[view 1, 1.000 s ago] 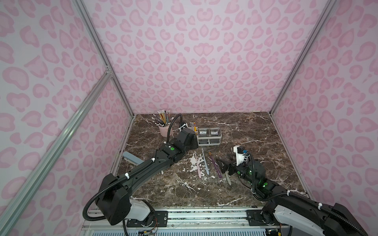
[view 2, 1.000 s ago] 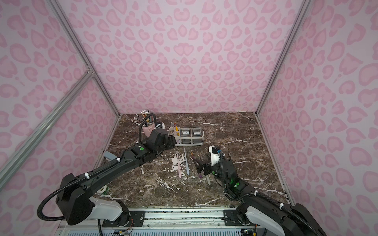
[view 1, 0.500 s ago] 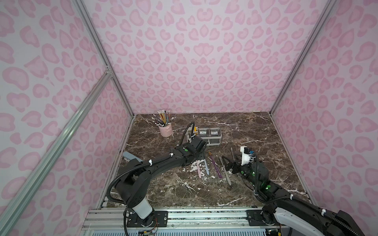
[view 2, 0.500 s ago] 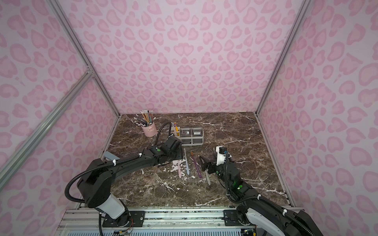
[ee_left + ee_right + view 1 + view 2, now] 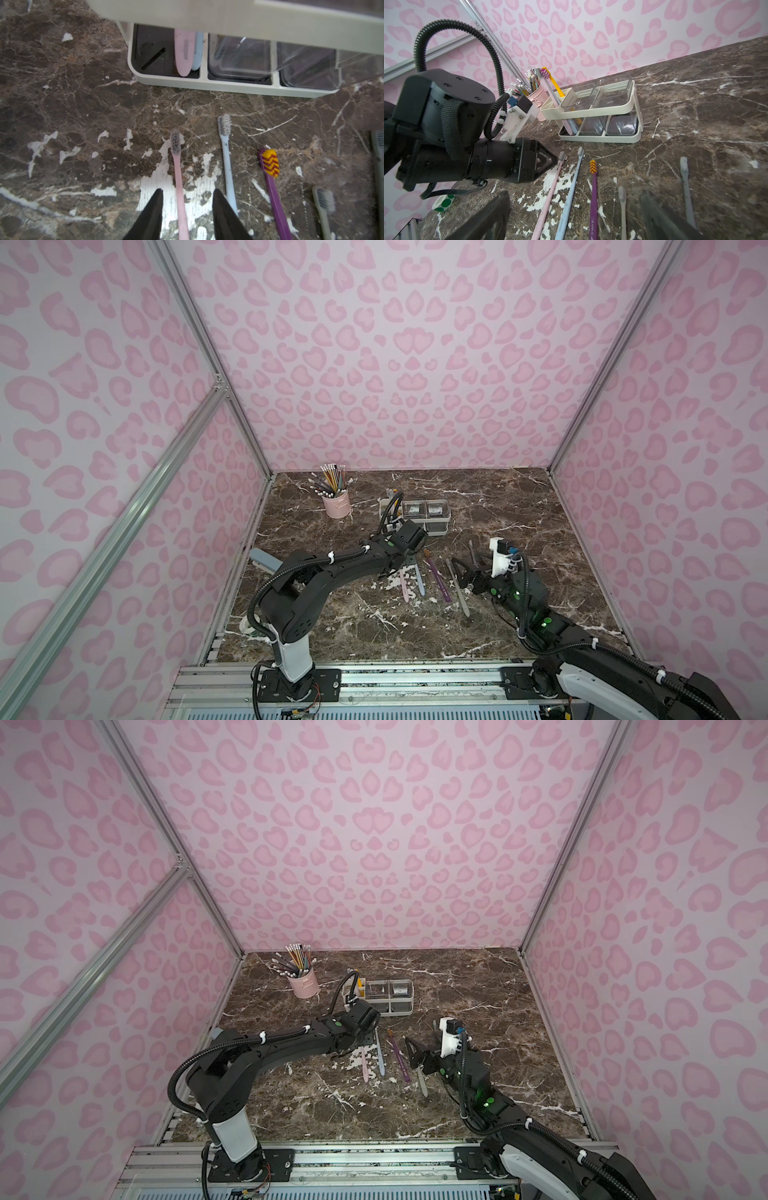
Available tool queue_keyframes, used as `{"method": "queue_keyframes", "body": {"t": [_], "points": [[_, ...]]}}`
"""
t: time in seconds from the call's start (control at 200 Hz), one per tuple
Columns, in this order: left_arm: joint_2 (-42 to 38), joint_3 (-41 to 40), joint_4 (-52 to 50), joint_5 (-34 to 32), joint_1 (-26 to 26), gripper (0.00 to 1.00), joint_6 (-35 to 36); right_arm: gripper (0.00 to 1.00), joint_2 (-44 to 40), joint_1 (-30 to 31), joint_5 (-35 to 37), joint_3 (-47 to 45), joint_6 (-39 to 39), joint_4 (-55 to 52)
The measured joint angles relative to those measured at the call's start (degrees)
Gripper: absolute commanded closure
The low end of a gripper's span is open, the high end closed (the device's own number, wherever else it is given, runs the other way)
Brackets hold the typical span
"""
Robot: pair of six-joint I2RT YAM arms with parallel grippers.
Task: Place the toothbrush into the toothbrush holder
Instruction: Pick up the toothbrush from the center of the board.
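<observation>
Several toothbrushes lie side by side on the marble table. Among them are a pink toothbrush (image 5: 178, 176) (image 5: 404, 588), a light blue one (image 5: 226, 155) and a purple one (image 5: 272, 187) with yellow bristles. My left gripper (image 5: 187, 193) (image 5: 406, 566) is low over the pink handle. Its jaws are open and straddle the handle with a gap on each side. The white toothbrush holder (image 5: 228, 87) (image 5: 432, 531) (image 5: 591, 112) stands just behind and has three brushes upright in its slot section. My right gripper (image 5: 575, 195) (image 5: 467, 572) is open wide and empty, over the grey brushes.
A pink cup of pencils (image 5: 336, 504) stands at the back left of the holder. A roll of green stickers (image 5: 444, 202) lies near the left wall. A dark grey toothbrush (image 5: 685, 182) lies apart at the right. Pink patterned walls enclose three sides.
My left arm has come away from the holder and dropped to the row of brushes, its jaws narrowing around the pink handle. The right arm has shifted slightly to the right.
</observation>
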Motion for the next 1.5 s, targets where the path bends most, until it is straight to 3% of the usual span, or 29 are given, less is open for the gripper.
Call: {"method": "queue_keyframes", "body": {"t": [0.55,0.575,1.5], "points": [[6.71,1.64,2.93,-4.81,1.16,0.63,0.11,0.01,0.04,0.02,-1.03,-0.02,0.02,0.11],[6.97,1.79,2.93,-4.87,1.29,0.68,0.11,0.01,0.04,0.02,-1.05,-0.02,0.02,0.11],[9.51,3.3,3.96,-6.1,2.16,0.9,0.17,0.01,-1.07,0.02,-1.42,-0.37,0.24,0.13]]}}
